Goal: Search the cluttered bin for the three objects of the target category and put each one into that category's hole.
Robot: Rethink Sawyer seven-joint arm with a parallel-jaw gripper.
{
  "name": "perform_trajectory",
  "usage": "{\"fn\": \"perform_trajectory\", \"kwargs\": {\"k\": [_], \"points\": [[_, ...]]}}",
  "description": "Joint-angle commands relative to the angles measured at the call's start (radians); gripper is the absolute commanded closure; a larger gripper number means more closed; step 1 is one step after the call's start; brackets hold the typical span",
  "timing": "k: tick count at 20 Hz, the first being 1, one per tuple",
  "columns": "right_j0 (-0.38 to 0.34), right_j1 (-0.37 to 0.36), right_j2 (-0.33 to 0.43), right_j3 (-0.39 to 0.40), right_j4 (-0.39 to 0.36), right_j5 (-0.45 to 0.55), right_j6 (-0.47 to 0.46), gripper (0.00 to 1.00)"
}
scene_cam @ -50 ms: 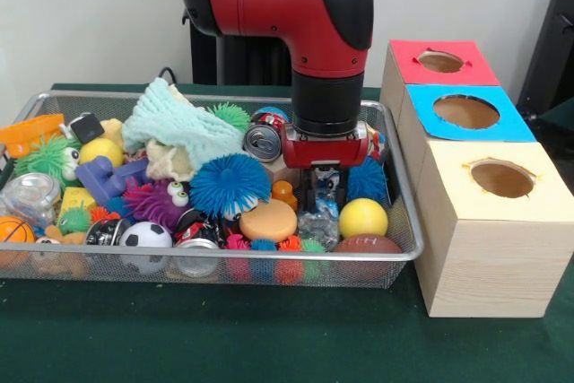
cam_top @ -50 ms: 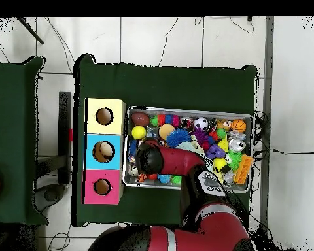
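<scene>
A wire mesh bin holds a heap of toys and scrap. My gripper is lowered into its right part, just above a crumpled clear plastic piece. Something blue and white shows at the gripper's tip. Around it lie a silver soda can, a blue spiky ball, an orange disc, a yellow ball and a small brown football. In the overhead view the arm covers the gripper, over the end of the bin nearest the boxes.
Beside the bin stand three wooden boxes with holes on top: red, blue, yellow. A teal cloth, a purple furry toy, a soccer ball and a basketball fill the bin's left half.
</scene>
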Motion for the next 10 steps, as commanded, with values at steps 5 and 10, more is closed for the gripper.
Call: {"fn": "perform_trajectory", "kwargs": {"k": [5, 10], "points": [[-0.015, 0.071, 0.03, -0.064, -0.015, -0.145, 0.162, 1.0], [-0.001, 0.017, 0.017, -0.023, 0.016, -0.112, 0.191, 1.0]]}}
